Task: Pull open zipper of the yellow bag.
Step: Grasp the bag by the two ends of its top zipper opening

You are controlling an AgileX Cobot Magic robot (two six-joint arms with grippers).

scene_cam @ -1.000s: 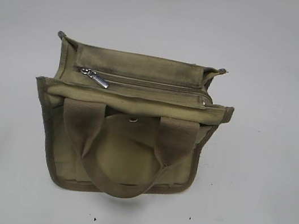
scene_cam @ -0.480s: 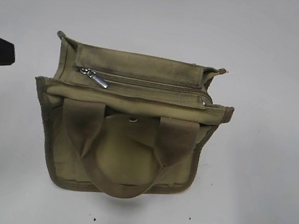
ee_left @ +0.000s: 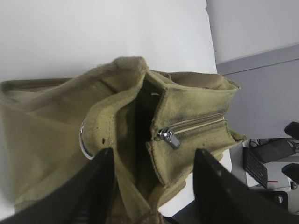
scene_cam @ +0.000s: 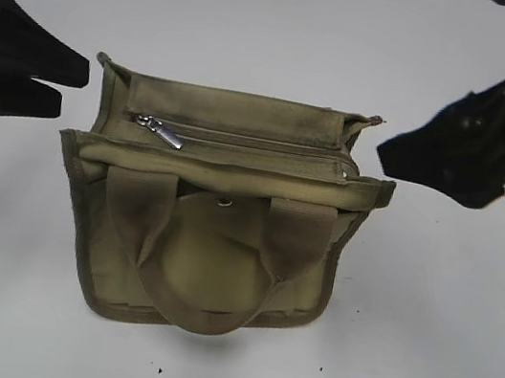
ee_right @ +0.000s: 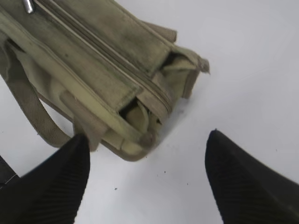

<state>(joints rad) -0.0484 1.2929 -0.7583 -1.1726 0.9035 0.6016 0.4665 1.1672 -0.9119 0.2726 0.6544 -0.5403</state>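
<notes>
Zipper (scene_cam: 241, 139): shut, run along the top of the yellow bag (scene_cam: 215, 241), pull tab (scene_cam: 169, 136) parked at the 9 o'clock end. Bag stood at desk (scene_cam: 262, 16) centre, handles drooped toward 6 o'clock. Left gripper (scene_cam: 61, 84) at 9 o'clock, fingers spread, likely placed for the tab, which is shown close only in the left wrist view. Right gripper (scene_cam: 388, 158) at 3 o'clock, fingers spread, nothing held; the far bag end is shown close only in its wrist view.

No lettering, label, brand or number can be read anywhere on the yellow bag (scene_cam: 223, 194) or around it.
</notes>
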